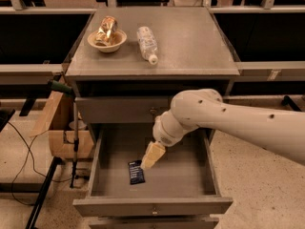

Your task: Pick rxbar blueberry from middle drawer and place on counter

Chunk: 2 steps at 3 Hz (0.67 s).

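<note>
The rxbar blueberry (136,172), a small dark flat bar, lies on the floor of the open middle drawer (152,205), left of centre. My gripper (151,157) reaches down into the drawer from the right and hangs just above and to the right of the bar's top end, almost touching it. The counter (190,42) is the grey speckled top of the cabinet above.
On the counter stand a white bowl (107,41) with a gold-wrapped snack and a clear plastic bottle (147,44) lying on its side. The shut upper drawer (119,109) sits above. A cardboard box (64,132) and a cable are on the floor at left.
</note>
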{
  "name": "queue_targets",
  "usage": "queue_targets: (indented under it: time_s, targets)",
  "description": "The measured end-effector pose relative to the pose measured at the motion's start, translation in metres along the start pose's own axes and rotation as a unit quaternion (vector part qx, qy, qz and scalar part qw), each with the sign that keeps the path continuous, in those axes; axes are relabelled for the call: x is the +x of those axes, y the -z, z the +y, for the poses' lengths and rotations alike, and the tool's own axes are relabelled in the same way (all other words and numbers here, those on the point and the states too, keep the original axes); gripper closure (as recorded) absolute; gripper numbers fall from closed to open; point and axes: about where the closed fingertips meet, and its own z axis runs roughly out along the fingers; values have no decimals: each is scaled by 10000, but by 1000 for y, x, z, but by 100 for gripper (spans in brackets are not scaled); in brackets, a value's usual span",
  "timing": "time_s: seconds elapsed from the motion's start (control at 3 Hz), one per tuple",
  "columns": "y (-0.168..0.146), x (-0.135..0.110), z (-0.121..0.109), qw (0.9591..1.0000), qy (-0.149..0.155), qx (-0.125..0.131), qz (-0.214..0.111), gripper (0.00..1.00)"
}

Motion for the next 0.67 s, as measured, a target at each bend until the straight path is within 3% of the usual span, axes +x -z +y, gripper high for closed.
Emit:
queue_targets:
  time_s: [0.33, 0.67]
  targets:
    - [-69, 13, 0, 9987, 141, -485, -120, 0]
    - [-105, 29, 11, 9968, 64, -786, -134, 0]
